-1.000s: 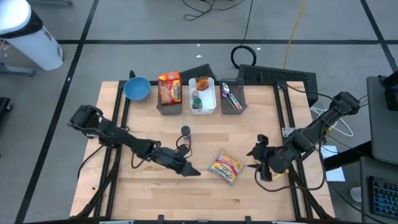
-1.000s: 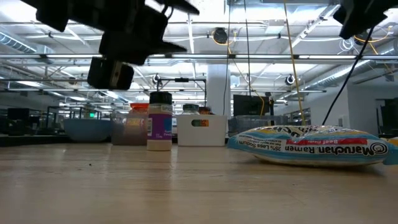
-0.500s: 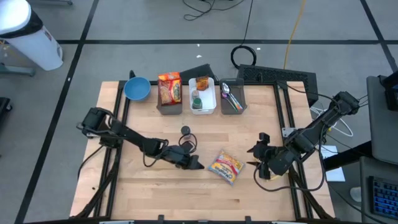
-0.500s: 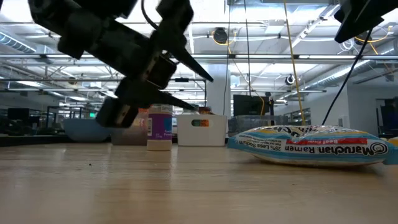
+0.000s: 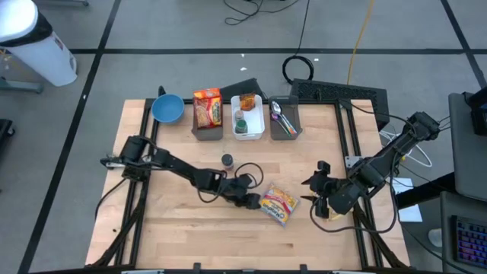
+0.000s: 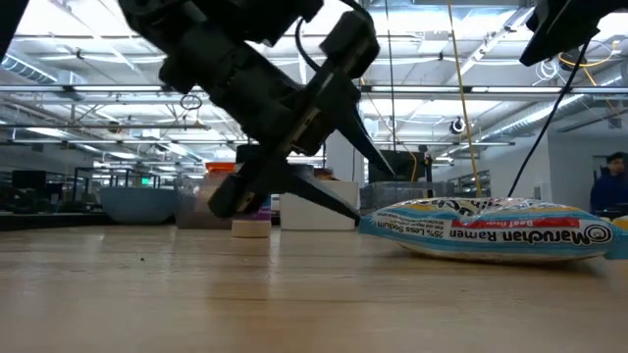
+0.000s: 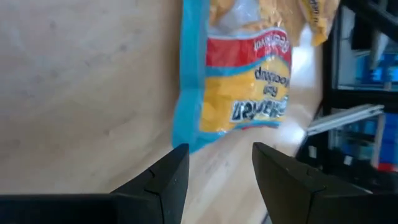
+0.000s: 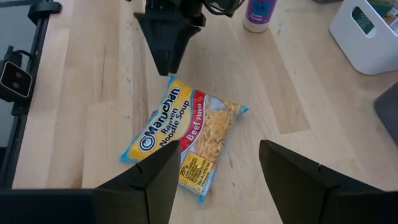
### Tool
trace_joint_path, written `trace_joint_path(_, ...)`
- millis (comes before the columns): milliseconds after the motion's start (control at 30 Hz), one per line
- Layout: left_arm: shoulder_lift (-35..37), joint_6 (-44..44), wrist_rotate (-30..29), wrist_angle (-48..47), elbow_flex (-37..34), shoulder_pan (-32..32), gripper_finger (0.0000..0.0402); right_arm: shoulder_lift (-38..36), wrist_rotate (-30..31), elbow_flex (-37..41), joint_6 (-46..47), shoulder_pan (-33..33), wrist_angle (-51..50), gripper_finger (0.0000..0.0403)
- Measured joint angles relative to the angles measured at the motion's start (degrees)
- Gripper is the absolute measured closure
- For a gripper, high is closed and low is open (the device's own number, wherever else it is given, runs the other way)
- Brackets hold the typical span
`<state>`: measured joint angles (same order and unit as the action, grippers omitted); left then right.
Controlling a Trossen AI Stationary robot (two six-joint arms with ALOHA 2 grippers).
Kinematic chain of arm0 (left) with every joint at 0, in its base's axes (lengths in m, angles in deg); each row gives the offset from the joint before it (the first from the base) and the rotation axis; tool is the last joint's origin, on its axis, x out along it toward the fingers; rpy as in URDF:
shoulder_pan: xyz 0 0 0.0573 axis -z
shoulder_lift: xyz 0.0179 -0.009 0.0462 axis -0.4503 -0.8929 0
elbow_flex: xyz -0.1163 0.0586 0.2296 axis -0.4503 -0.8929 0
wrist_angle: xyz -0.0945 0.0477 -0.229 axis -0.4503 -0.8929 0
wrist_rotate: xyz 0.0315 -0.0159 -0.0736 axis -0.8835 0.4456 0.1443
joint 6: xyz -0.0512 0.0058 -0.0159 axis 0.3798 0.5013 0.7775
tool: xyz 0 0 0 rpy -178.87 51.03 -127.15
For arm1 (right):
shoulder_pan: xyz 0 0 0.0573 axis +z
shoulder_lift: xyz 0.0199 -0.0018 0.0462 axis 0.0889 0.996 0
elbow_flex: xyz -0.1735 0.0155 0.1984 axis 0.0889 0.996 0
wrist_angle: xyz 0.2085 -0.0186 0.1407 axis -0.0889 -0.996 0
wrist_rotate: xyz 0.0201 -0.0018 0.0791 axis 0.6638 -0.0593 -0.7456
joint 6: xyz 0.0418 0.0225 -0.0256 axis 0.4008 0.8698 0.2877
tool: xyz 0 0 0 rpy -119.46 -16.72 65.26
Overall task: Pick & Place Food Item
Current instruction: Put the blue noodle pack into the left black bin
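Two claws on the worktop (image 5: 183,228), both apart, nothing held. Ramen packet (image 5: 276,204) lies flat in the lower centre-right of the high view, between the claws, yellow with blue edge and red band; in the low view it sits at right of frame (image 6: 496,229), label readable, flat on the wood. Left claw (image 5: 255,201) is low over the worktop at lower centre, tips pointing at the packet's left edge, just beside it; touching or not, cannot tell. Left wrist view: its two dark fingers (image 7: 166,180) spread apart, packet edge (image 7: 236,81) right ahead of the gap, not between them. Low view shows the left claw (image 6: 343,181) tilted down toward the packet's left end, fingers splayed. Right claw (image 5: 318,195) sits right of the packet, near but apart, fingers spread. Right wrist view: fingers (image 8: 155,177) wide, packet (image 8: 183,140) ahead on bare wood, left claw (image 8: 166,40) beyond it pointing at the packet.

Farther back: small bottle with dark cap (image 5: 227,160) stands upright mid-worktop, above the left arm in frame. Along the top edge of the worktop: blue bowl (image 5: 167,108) at upper left, then grey bin with an orange packet (image 5: 206,110), white bin (image 5: 248,116) with small items, grey bin with utensils (image 5: 283,118). White cylinder (image 5: 30,42) on the floor at upper left corner.
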<state>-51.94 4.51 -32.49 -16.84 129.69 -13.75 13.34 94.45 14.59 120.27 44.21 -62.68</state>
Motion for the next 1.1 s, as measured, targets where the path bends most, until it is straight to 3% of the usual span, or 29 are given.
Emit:
trace_joint_path(400,-0.49,-1.65,-2.29,-8.74,3.03,-0.24,0.0215,-0.02,0.0,0.0,-0.25,0.0,0.02,0.019)
trace_joint_path(1100,-3.04,-1.99,-1.64,-4.44,3.03,-0.02,0.0215,-0.02,0.44,0.0,-0.27,0.0,0.02,0.019)
